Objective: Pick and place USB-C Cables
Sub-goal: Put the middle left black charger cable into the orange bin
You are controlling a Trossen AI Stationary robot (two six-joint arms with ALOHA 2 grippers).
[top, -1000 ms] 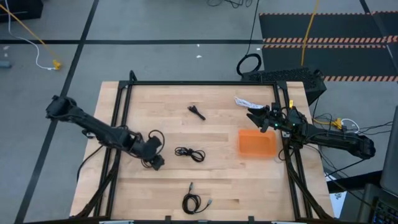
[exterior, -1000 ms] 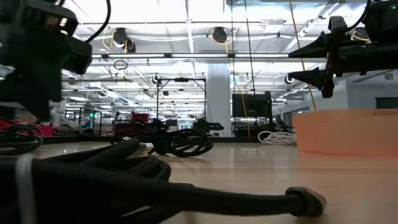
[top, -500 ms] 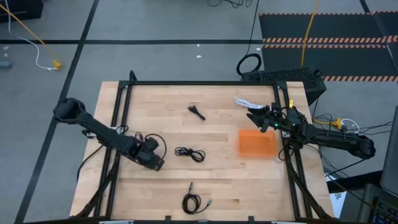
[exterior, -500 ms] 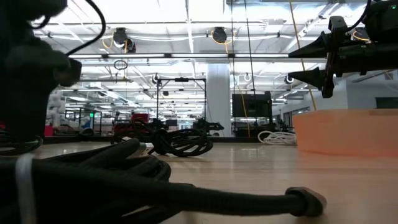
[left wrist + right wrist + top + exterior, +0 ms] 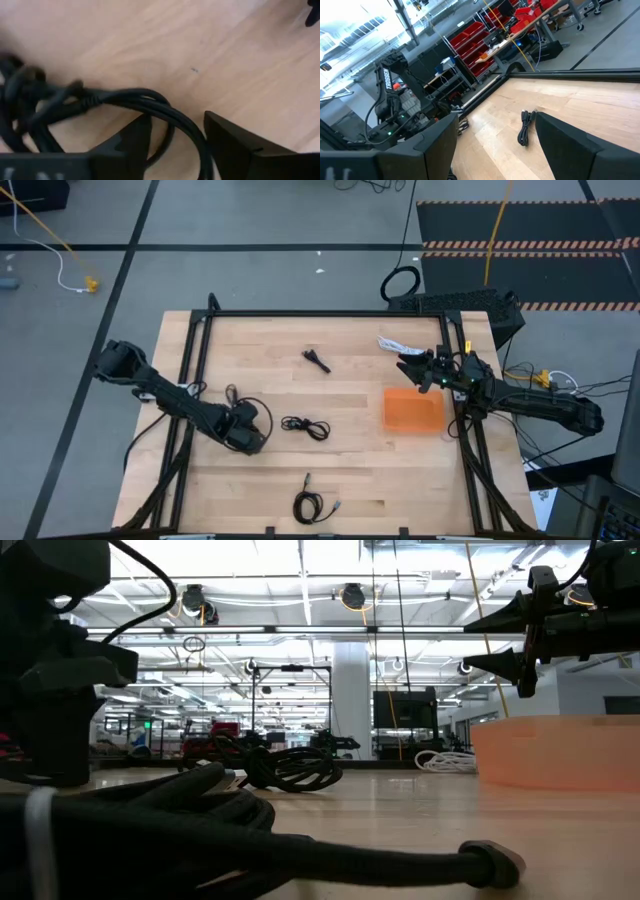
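My left gripper [image 5: 250, 428] is closing, low over the table's left-middle. Its fingers stand on either side of a strand of a black coiled USB-C cable [image 5: 165, 107], which lies flat on the wood [image 5: 243, 404]. Three more black cables lie on the table: one at the middle [image 5: 305, 427], one toward the far edge [image 5: 316, 360], one at the near edge [image 5: 312, 505]. A white cable [image 5: 395, 343] lies far right. My right gripper [image 5: 408, 366] hangs open above the far left corner of the orange tray [image 5: 413, 411]. My left gripper comes down from above with one finger [image 5: 132, 137] inside the cable's outer loop and the other finger [image 5: 235, 142] outside it, across the strand [image 5: 187, 130]. The cable lies flat on the table. Whether the fingers touch it, I cannot tell.
A black frame [image 5: 330, 313] runs around the tabletop. A large black ring loop [image 5: 400, 283] and a yellow cord [image 5: 495, 230] lie on the floor beyond the far edge. Bare wood lies between the middle cable and the tray.
My left gripper has come down toward the table onto the black cable at the left-middle, its arm reaching a little farther toward the right. Its fingers are closing. The right arm has kept still.
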